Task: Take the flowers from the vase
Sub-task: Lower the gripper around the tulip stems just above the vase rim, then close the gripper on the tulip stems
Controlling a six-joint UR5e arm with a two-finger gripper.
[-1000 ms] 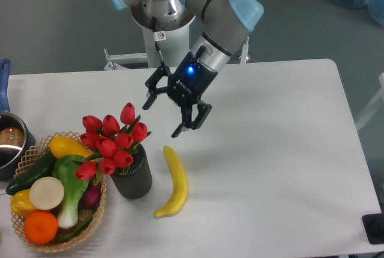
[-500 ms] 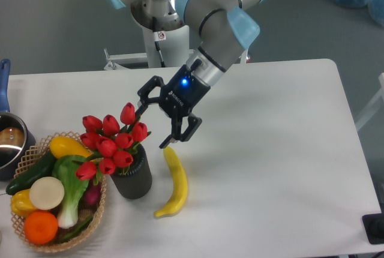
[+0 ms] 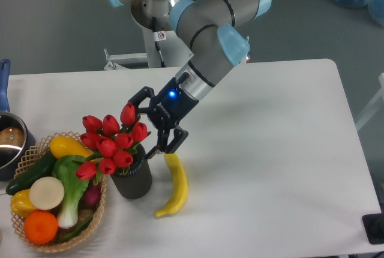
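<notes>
Camera view from the front: the gripper point(image 3: 144, 125) hangs spread wide, empty, right beside the flowers point(image 3: 112, 142), which stand in the vase point(image 3: 133, 177) near the table's point(image 3: 276, 168) front-left part. A banana point(image 3: 174, 185) lies just right of the vase, a wicker basket point(image 3: 96, 213) crowds its left, and bare tabletop stretches rightward to the far edge.
</notes>
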